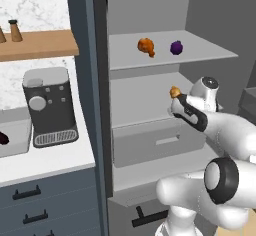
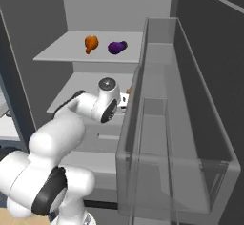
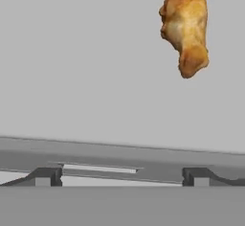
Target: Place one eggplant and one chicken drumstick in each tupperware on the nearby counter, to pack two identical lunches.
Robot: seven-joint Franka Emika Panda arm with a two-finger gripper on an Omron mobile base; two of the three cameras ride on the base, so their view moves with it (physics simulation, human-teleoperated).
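In the hand view my gripper (image 3: 119, 177) stands open, with nothing between its fingertips (image 3: 45, 176). It faces a chicken drumstick (image 3: 185, 28) that lies on the fridge's grey middle shelf, ahead and off to the right. From the left base view the gripper (image 1: 176, 107) hovers just below that drumstick (image 1: 175, 91). On the top shelf lie a second drumstick (image 1: 145, 46) and a violet eggplant (image 1: 176, 47), also seen as drumstick (image 2: 90, 43) and eggplant (image 2: 116, 47). A tupperware (image 1: 17, 142) on the white counter (image 1: 50, 160) holds a dark eggplant (image 1: 2, 138).
A coffee machine (image 1: 49, 105) stands on the counter beside the tupperware, under a wooden wall shelf (image 1: 37, 45). A grey fridge drawer (image 1: 155, 142) sits below the middle shelf. The open fridge door with its clear bins (image 2: 181, 124) stands close on the arm's right.
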